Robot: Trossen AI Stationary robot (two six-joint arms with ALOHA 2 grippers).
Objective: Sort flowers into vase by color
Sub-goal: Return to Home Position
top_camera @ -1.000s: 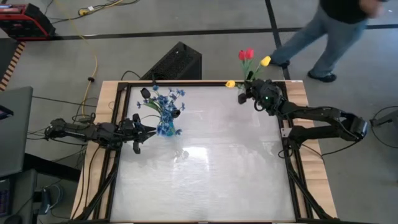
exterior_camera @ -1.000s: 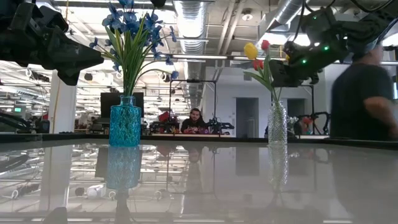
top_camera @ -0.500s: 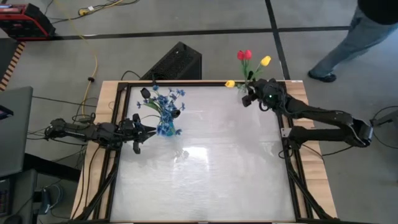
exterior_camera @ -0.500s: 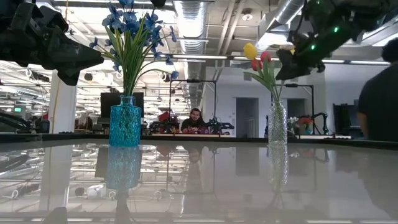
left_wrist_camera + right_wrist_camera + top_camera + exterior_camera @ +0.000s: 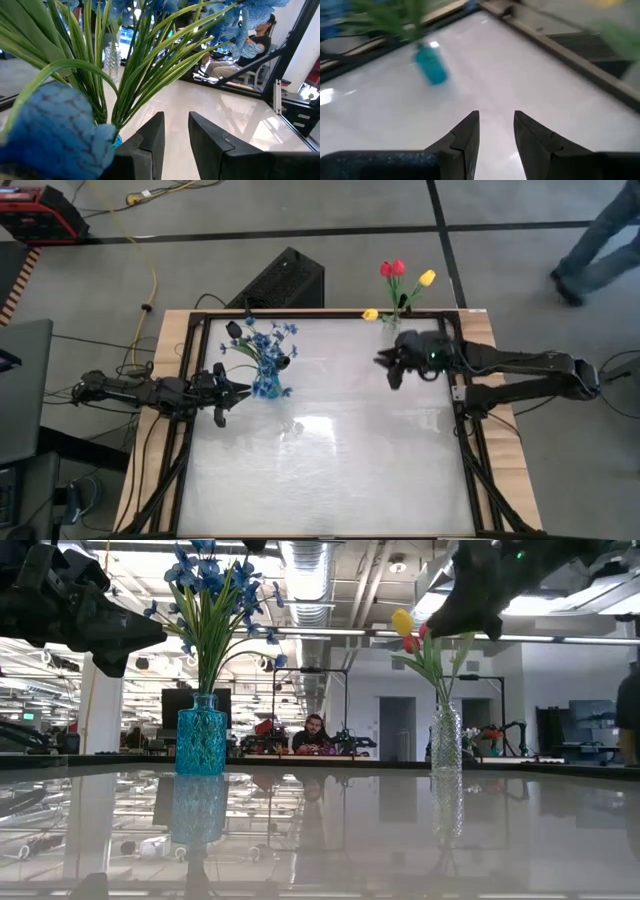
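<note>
A blue glass vase (image 5: 266,388) stands at the table's left and holds blue sprays (image 5: 268,338) and black-headed blooms (image 5: 233,330). A clear glass vase (image 5: 446,738) stands at the far right edge with red tulips (image 5: 393,269) and yellow tulips (image 5: 427,277). My left gripper (image 5: 242,390) waits level just left of the blue vase, open, facing the green stems (image 5: 125,75), with nothing between its fingers. My right gripper (image 5: 388,368) hangs open and empty above the table, nearer than the clear vase, facing the blue vase (image 5: 431,64).
The glossy white tabletop (image 5: 330,450) lies bare in the middle and toward the near edge, inside a black frame (image 5: 480,330). A black box (image 5: 285,277) sits on the floor beyond the far edge. A person (image 5: 600,235) walks past at the far right.
My right gripper has drawn back from the clear vase, rising and moving toward the table's near edge, and its fingers have tipped up closer to level. The tulips stay in the clear vase. The person beyond the table has walked off to the right.
</note>
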